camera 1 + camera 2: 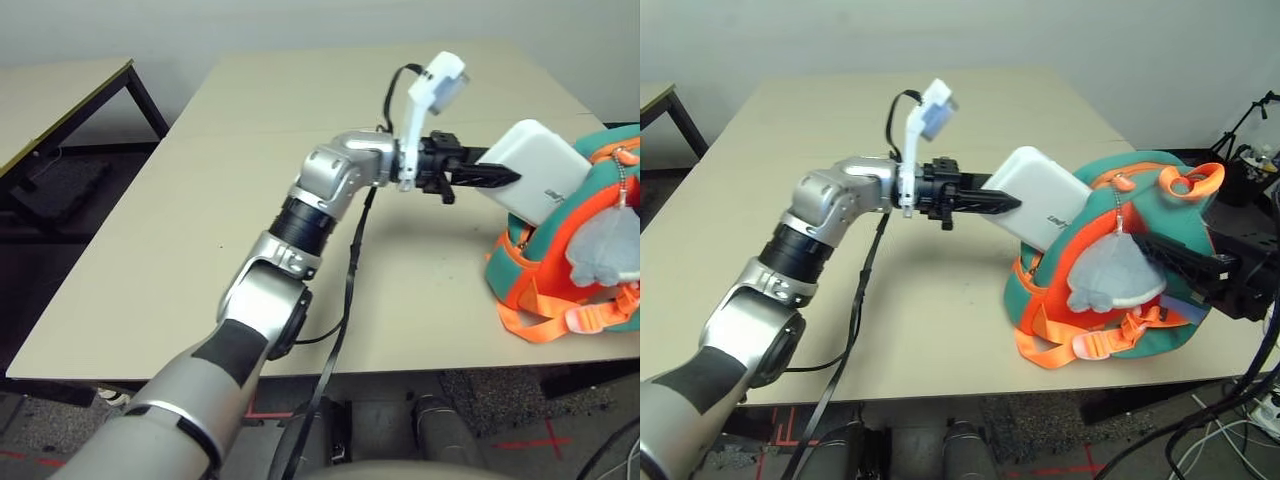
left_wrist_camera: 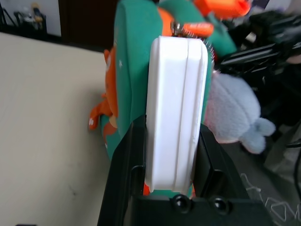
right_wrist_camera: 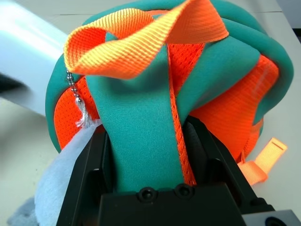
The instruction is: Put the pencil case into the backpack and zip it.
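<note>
One flat white hard case with rounded corners is seen in the left eye view, held tilted by the left gripper above the pale beige table. Its far end is put at the upper opening of the small teal and orange fabric backpack, and is partly hidden by the bag's edge. By the right eye view, the right gripper is found at the backpack, beside the grey plush charm. In the left wrist view, the case is clamped edgewise between two black fingers. In the right wrist view, teal fabric of the backpack lies between the black fingers, which are spread rather wide.
</note>
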